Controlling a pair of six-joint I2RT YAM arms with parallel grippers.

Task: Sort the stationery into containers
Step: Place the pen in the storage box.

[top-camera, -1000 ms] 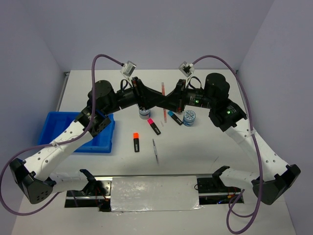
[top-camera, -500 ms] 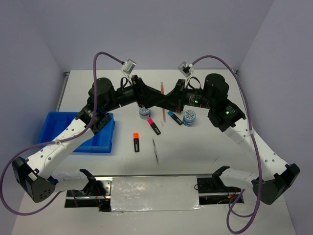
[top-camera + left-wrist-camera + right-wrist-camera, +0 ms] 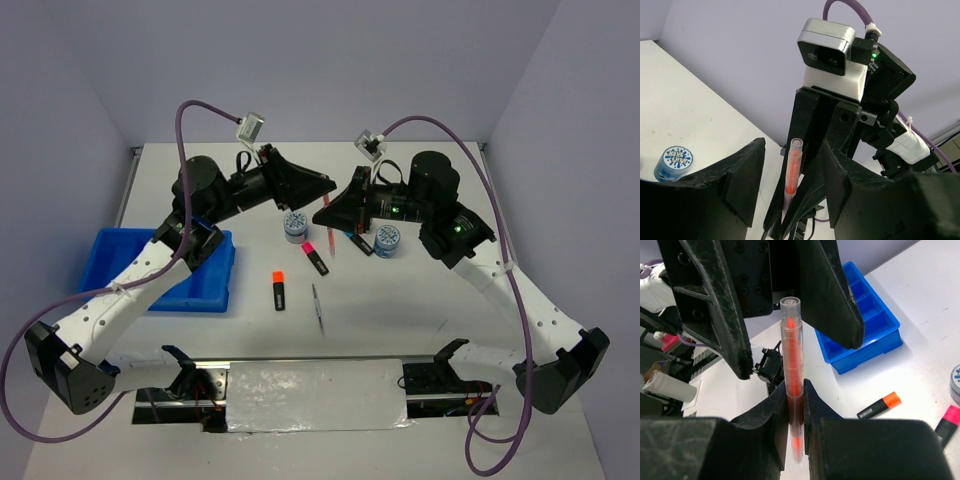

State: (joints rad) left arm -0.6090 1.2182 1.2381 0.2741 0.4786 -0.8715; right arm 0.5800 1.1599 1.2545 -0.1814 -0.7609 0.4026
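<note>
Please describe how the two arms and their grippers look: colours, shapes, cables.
Both the left arm and the right arm have white perforated lower links and black joints. The left gripper and right gripper have black, wedge-shaped fingers. A purple cable loops to a small silver-white camera on each wrist. A green light glows on the right arm.

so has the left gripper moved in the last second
Yes. In the top view the left gripper has pulled away, up the picture. Earlier it overlapped the left blue-white disc; now that disc shows whole and the gripper sits apart, beyond it.
</note>
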